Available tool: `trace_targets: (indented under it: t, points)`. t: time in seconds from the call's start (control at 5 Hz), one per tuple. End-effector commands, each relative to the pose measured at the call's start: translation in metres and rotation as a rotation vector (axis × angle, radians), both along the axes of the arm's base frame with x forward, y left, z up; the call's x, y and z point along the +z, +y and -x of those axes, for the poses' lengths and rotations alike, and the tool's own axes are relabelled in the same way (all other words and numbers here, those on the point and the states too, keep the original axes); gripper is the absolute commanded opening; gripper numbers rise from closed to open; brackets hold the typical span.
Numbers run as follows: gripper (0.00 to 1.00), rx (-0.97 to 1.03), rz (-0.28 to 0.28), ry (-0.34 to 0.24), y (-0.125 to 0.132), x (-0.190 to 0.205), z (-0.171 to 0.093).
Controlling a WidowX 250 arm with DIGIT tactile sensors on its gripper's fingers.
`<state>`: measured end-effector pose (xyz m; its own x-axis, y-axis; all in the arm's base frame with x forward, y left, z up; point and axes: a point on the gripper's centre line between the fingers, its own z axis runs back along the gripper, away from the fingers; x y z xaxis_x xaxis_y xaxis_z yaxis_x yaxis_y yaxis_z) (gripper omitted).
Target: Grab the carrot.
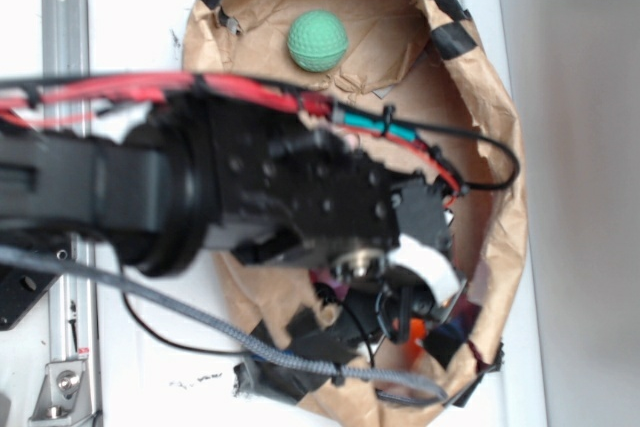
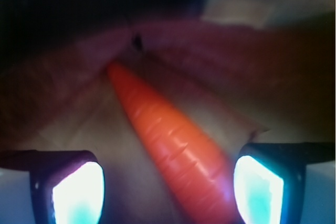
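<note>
Carrot [image 2: 173, 145] sits between my open pincer's [image 2: 168, 187] fingers, nearer the right one, long axis slanting away up-left.

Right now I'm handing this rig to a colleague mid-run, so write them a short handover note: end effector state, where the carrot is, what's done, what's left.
End effector: open, down inside the brown paper bag, fingers either side of the carrot, not closed on it.
Carrot: lying on the bag floor, pointed tip away from the wrist camera, thick end between the fingers, nearer the right-hand finger in the wrist view. In the exterior view only an orange sliver shows under the arm.
Green ball: at the bag's far side, apart from the action.
Done: most of the approach.
Left: finish the approach, close on the carrot, lift out.
</note>
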<state>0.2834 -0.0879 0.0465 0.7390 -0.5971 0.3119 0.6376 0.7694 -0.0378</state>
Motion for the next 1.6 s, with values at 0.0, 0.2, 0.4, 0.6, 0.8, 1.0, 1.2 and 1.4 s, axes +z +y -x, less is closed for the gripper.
trace_targets:
  t: [0.0, 0.2, 0.4, 0.6, 0.8, 1.0, 1.2, 1.4]
  points:
    - [0.00, 0.019, -0.066, -0.023, -0.015, -0.016, -0.017]
    - [0.00, 0.080, -0.109, -0.016, 0.002, -0.010, -0.025]
    - [0.00, 0.203, -0.143, 0.044, 0.032, 0.030, -0.025]
    - [0.00, 0.372, -0.231, -0.010, 0.072, 0.082, -0.014]
    - [0.00, 0.619, -0.255, 0.025, 0.100, 0.116, 0.006]
    - [0.00, 0.865, -0.123, 0.077, 0.107, 0.135, 0.021]
    - [0.00, 0.916, -0.088, 0.110, 0.102, 0.141, 0.022]
    - [0.00, 0.935, -0.082, 0.142, 0.096, 0.135, 0.024]
